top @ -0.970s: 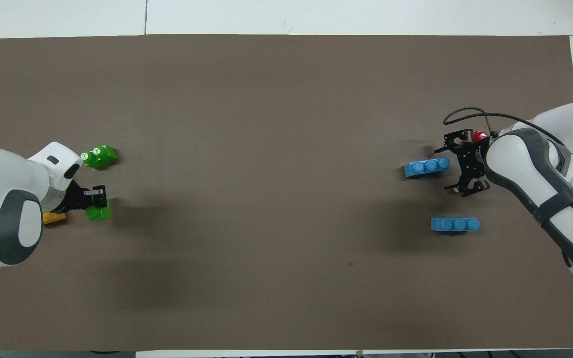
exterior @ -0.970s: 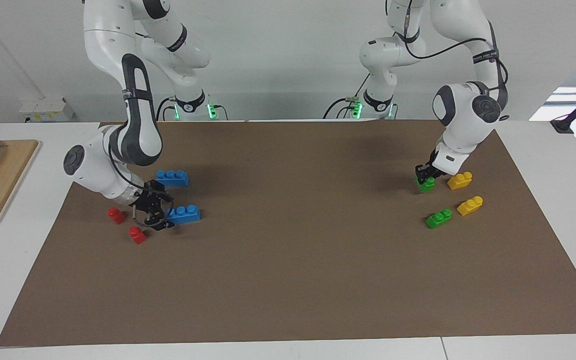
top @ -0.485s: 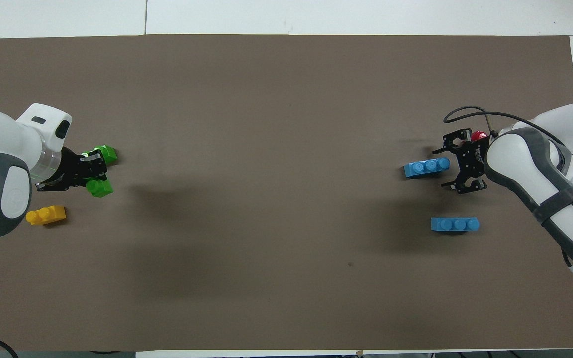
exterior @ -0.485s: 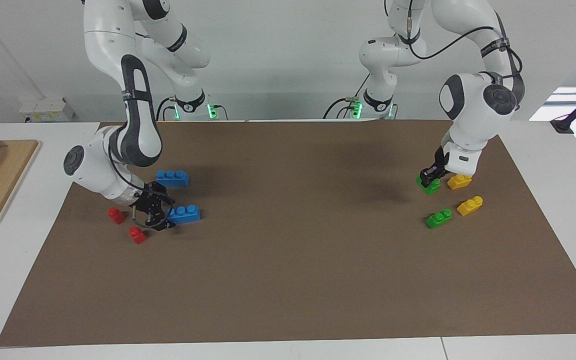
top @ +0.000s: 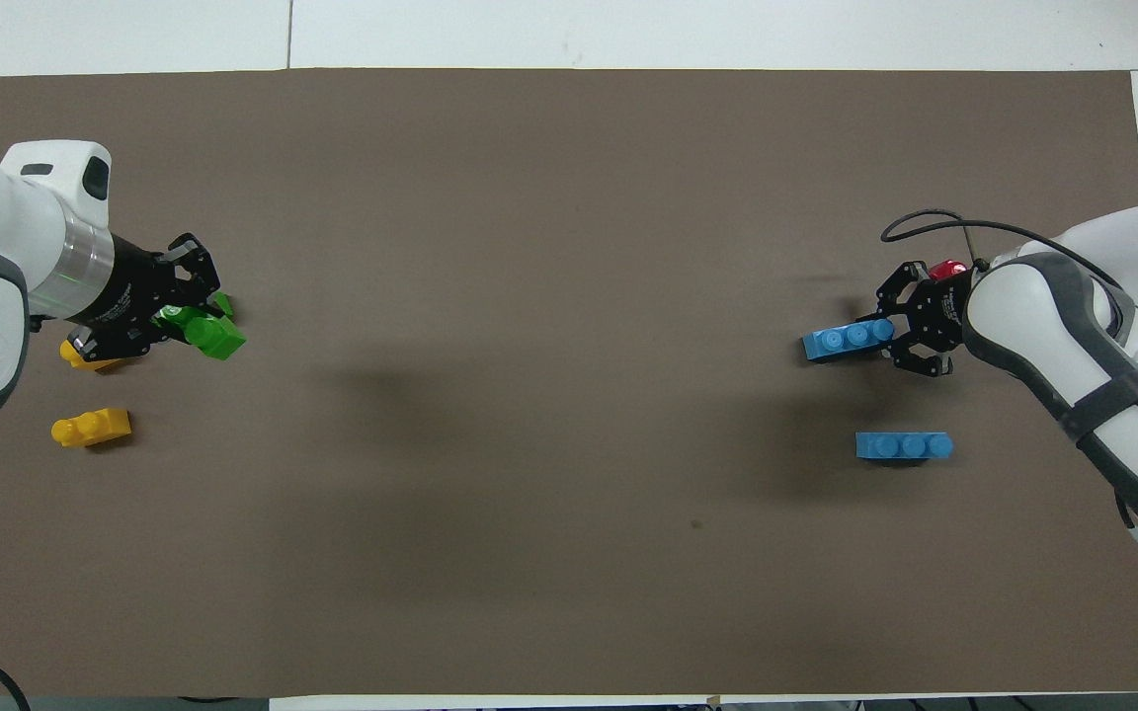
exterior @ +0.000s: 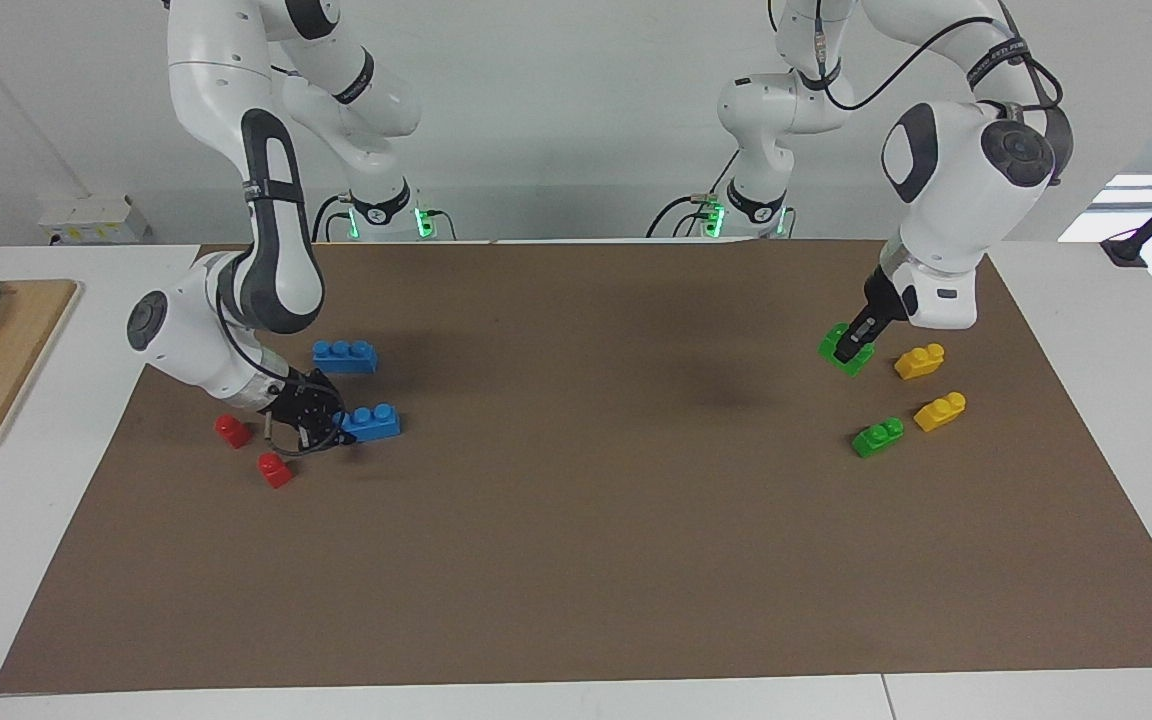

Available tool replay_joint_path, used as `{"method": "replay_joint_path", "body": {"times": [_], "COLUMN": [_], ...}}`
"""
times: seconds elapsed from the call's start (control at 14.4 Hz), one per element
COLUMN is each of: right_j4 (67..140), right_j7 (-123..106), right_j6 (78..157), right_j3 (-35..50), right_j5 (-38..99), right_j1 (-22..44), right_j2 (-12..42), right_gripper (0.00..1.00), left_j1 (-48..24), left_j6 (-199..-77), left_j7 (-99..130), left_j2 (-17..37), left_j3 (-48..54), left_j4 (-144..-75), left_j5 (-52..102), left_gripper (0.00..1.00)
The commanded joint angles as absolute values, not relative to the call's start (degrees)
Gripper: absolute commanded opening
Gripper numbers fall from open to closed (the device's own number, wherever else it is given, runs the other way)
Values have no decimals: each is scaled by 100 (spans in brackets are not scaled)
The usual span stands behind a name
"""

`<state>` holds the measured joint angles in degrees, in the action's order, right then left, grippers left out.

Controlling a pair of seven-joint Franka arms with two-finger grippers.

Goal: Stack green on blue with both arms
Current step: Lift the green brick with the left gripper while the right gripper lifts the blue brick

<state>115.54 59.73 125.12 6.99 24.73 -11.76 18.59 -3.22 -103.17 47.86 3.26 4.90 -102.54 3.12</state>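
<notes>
Over the last second: right gripper (exterior: 341, 432) gone from wide open to clamped on one end of a blue brick (exterior: 373, 423), brick resting on the brown mat (exterior: 576, 560) and jutting from the fingertips toward the table's middle; left gripper (exterior: 848, 352) risen off the mat with a green brick (exterior: 841, 349) pinched between its fingers, brick now tilted and hanging in the air, no longer down beside the yellow brick (exterior: 920, 361).

Around the right gripper: second blue brick (exterior: 345, 356) just beside it, nearer the robots; two small red bricks (exterior: 233, 431) close by toward the right arm's end of the table, one of them farther from the robots than the fingertips.

Below and around the left gripper: second green brick (exterior: 878, 437) on the mat, farther from the robots; second yellow brick (exterior: 940, 411) next to that one; from overhead the held brick covering part of the resting green brick.

Meaning for the task, as a judgement: both pickups apparently secured, green already airborne, blue not yet lifted; meeting near the middle and pressing green's underside onto blue's studs yet to come; tilt of the green brick likely needing correction before mating; end grip on the long blue brick perhaps prone to pivoting under a downward push.

Writing: pale lettering on the arms' cable straps, too small to read; no brand legible on any brick.
</notes>
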Motion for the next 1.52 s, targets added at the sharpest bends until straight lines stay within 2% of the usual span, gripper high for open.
{"method": "replay_joint_path", "body": {"times": [0.0, 0.28, 0.55, 0.9, 1.25, 1.45], "right_j4": [11401, 10830, 10556, 10871, 10986, 10986], "right_j7": [5766, 6334, 7626, 8821, 9903, 10116], "right_j6": [12560, 12410, 12585, 13480, 14447, 14862], "right_j3": [747, 782, 774, 773, 756, 756], "right_j5": [2681, 2847, 2839, 2839, 2813, 2804], "right_j1": [-1178, -678, 226, 1263, 2292, 2478], "right_j2": [1890, 1934, 1934, 1916, 2117, 2346], "right_gripper": [0, 0, 0, 0, 0, 0], "left_j1": [-422, -587, -765, -773, -1116, -1282], "left_j6": [-9740, -10017, -10405, -10933, -11241, -11303], "left_j7": [5352, 6780, 7733, 8348, 9261, 9931], "left_j2": [475, 440, 448, 483, 755, 1054], "left_j3": [465, 808, 800, 809, 800, 809], "left_j4": [-9669, -9711, -9966, -10406, -10345, -10169], "left_j5": [378, 562, 562, 562, 545, 502], "left_gripper": [0, 0, 0, 0, 0, 0]}}
